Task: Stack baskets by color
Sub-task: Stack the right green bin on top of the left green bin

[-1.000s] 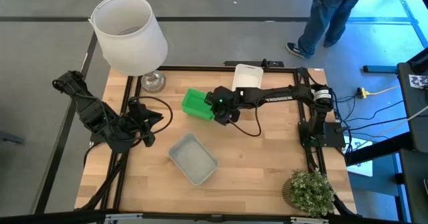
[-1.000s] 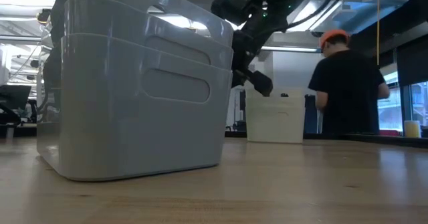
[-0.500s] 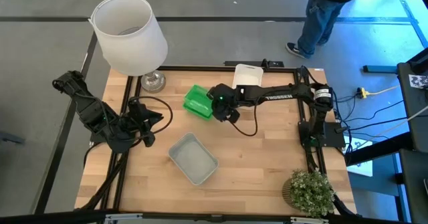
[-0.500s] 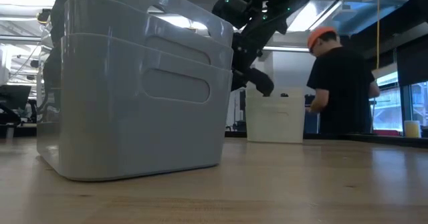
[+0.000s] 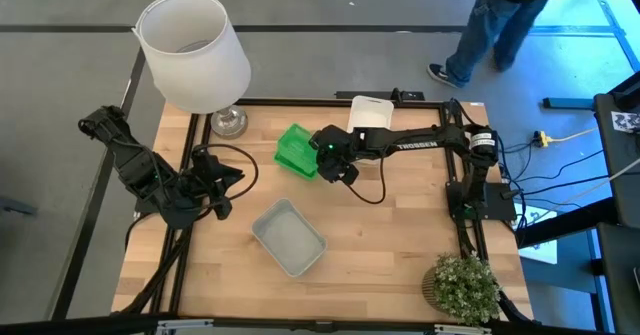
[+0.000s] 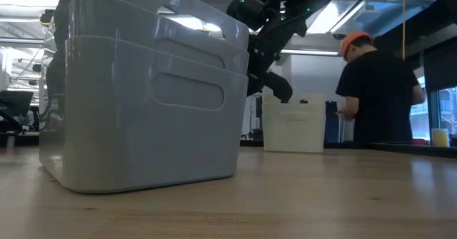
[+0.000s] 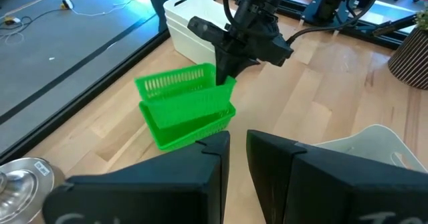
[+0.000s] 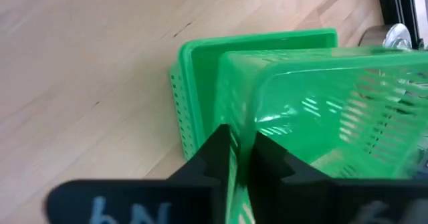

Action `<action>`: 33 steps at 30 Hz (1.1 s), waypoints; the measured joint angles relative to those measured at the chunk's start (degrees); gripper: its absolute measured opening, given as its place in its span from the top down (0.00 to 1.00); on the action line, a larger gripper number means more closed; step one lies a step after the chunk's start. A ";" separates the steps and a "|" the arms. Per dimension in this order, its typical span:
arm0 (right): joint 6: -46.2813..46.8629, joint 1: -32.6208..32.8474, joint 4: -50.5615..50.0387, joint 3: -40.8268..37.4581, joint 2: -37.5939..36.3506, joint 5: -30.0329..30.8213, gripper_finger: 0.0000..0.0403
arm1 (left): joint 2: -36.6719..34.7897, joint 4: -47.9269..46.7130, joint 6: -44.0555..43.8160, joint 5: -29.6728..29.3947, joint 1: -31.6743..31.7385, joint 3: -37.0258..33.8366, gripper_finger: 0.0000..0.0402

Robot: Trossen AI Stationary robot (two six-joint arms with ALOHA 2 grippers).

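Observation:
A green basket (image 7: 190, 124) sits flat on the table's far middle. A second green basket (image 7: 175, 83) stands tipped in it, its lower edge inside the lower basket, with my right gripper (image 7: 225, 82) shut on it. In the high view my right gripper (image 5: 320, 157) is just right of the green pair (image 5: 295, 147). Nested grey baskets (image 5: 288, 237) rest near the table's middle. White baskets (image 5: 370, 113) stand at the far edge. My left gripper (image 7: 239, 140) waits shut at the table's left (image 5: 232, 178), holding nothing. My right gripper pinches the tipped green basket's end wall at its rim (image 8: 241, 134), one finger (image 8: 214, 150) on each face of the wall. The fingers slant down from the table's right. The basket is tilted steeply, its held end up and its lower edge in the basket beneath.
A large white lampshade (image 5: 195, 50) on a metal foot stands at the far left corner. A potted plant (image 5: 462, 285) fills the near right corner. A person (image 6: 378, 89) stands beyond the far edge. Bare wood lies between the grey baskets and the right arm's base.
My right gripper has rolled about its own line while staying in place. The held green basket has tipped more steeply over the lower one, which has stayed where it was. The person behind the table has shifted.

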 joint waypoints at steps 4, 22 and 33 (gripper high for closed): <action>-0.11 0.00 -0.02 0.00 0.00 0.02 0.83 | 0.00 0.00 0.00 0.00 0.00 0.00 0.89; -1.44 1.10 2.23 0.00 -0.63 12.15 0.78 | 0.00 0.02 0.00 0.00 0.01 0.00 0.89; 7.30 1.25 3.02 0.00 -5.35 14.47 0.78 | 0.02 0.00 0.02 0.00 0.02 0.00 0.89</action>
